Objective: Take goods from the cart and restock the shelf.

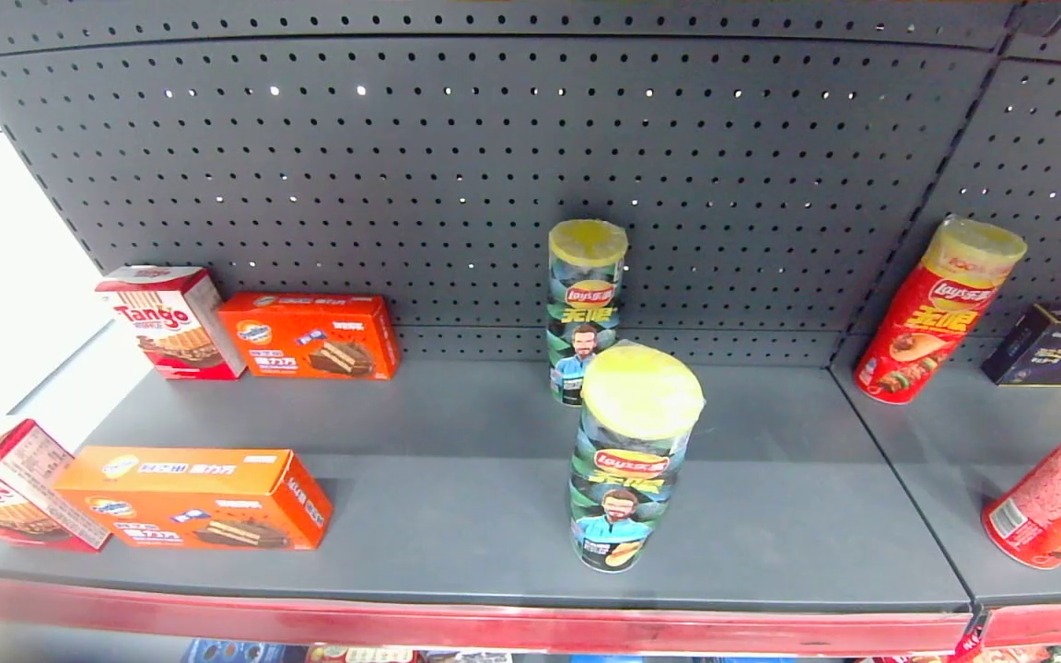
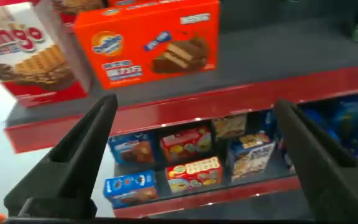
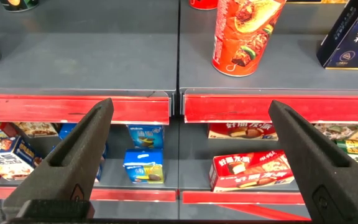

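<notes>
Head view, goods: front green can [image 1: 632, 460] stands upright mid-shelf [image 1: 457, 497], and back green can [image 1: 586, 313] is behind it by the pegboard. Front orange box [image 1: 194, 497] and front wafer box [image 1: 5, 488] are way off to the left. Front red can [image 1: 1060, 493] is in the next bay.

Head view, risk: those cans are tall and narrow. Anything slid in beside them too low or too fast would probably clip one, and the front one is near the edge, so it'd likely roll off.

Left wrist view, pincer: left pincer [image 2: 196, 106] is spread wide with nothing in it, hanging in front of the red shelf lip [image 2: 55, 127], below the front orange box [image 2: 148, 40] and front wafer box [image 2: 27, 53].

Left wrist view, risk: lifting straight up from there looks like it'd catch a finger under the lip or shove that box backward.

Right wrist view, pincer: right pincer [image 3: 191, 107] is also wide open and empty, facing the lip, with the front red can [image 3: 244, 34] just past it and a dark box [image 3: 353, 31] further back.

Right wrist view, risk: both are empty, so no trip to the cart looks due. The small boxes [image 3: 145, 165] on the shelf below could get bumped if an arm drops on the way out.
</notes>
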### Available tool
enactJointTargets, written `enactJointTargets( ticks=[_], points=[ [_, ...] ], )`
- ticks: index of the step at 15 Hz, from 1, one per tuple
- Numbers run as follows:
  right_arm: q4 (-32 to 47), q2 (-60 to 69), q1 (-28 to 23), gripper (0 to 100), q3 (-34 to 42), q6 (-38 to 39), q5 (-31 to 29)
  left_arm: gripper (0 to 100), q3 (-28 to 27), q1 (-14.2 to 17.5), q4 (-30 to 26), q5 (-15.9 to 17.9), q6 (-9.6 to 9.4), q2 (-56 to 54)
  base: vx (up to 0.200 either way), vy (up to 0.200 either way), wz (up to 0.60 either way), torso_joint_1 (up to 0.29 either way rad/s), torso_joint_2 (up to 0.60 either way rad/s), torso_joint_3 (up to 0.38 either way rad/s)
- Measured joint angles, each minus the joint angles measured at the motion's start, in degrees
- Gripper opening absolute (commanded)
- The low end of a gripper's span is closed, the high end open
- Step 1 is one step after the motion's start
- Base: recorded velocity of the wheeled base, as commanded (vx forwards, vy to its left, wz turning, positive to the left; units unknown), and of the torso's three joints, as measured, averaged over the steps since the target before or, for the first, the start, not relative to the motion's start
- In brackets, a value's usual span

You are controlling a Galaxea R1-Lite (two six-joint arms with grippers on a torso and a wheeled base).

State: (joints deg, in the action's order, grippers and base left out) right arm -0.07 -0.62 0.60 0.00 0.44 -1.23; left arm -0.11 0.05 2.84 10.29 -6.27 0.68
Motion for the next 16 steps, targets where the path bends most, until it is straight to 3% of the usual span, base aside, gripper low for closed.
enactJointTargets(
  ticks=[3,5,8,9,13,16],
  points=[
    [0.0,0.0,0.0,100,0.0,0.0,0.01,100,-0.1,0.09,-0.17,0.3,0.94,-0.78,0.0,0.0,0.0,0.0,0.0,0.0],
    [0.0,0.0,0.0,100,0.0,0.0,0.01,100,-0.18,0.11,-0.39,-0.85,2.96,-0.9,0.0,0.0,0.0,0.0,0.0,0.0],
    [0.0,0.0,0.0,100,0.0,-0.01,0.01,100,-0.22,0.13,-1.65,-12.61,3.25,-0.95,0.0,0.0,0.0,0.0,0.0,0.0],
    [0.0,0.0,0.0,100,0.0,0.0,0.01,100,-0.16,0.16,-2.57,-14.6,3.54,-0.95,0.0,0.0,0.0,0.0,0.0,0.0],
    [0.02,0.0,0.0,100,0.0,-0.06,0.11,100,0.0,0.02,-3.08,-7.61,3.97,-0.95,0.0,0.0,0.0,0.0,0.0,0.0],
    [0.02,0.0,0.0,100,0.0,-0.06,0.2,100,0.0,0.02,-3.08,-7.31,4.02,-0.93,0.0,0.0,0.0,0.0,0.0,0.0]
  ],
)
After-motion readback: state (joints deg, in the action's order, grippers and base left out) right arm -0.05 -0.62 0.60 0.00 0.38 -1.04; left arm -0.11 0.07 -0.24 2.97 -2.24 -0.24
